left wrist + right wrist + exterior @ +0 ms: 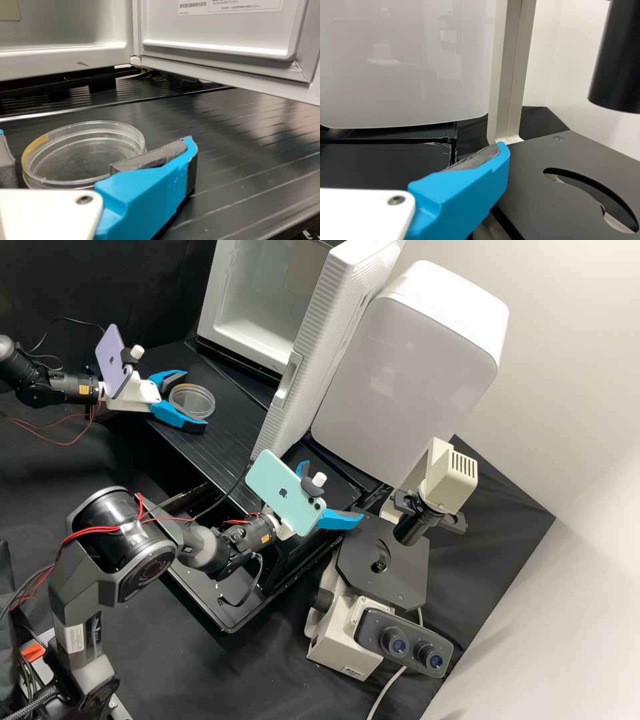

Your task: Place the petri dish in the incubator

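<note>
Microscope: a white microscope (pixel 373 630) stands nearest on the black bench (pixel 200 667), eyepieces towards the camera; its black stage (pixel 383 567) carries a curved slot.
Right gripper: the right gripper (pixel 333 492) is at the stage's left edge, next to the front of a white cabinet (pixel 407 367). Its blue fingers are spread wide and hold nothing.
Platform: a ridged black platform (pixel 220 440) runs from the near bench edge back to the incubator.
Petri dish: the clear, round petri dish (pixel 82 152) lies flat on the platform, outside the incubator and just in front of its open chamber. One part of its rim shows an amber mark.
Left gripper: the left gripper (pixel 190 400) is low over the platform, fingers wide apart with one on each side of the dish. Whether the pads touch the dish cannot be told.
Incubator: the white incubator (pixel 257 300) stands farthest back. Its ribbed door (pixel 320 340) is swung open.
</note>
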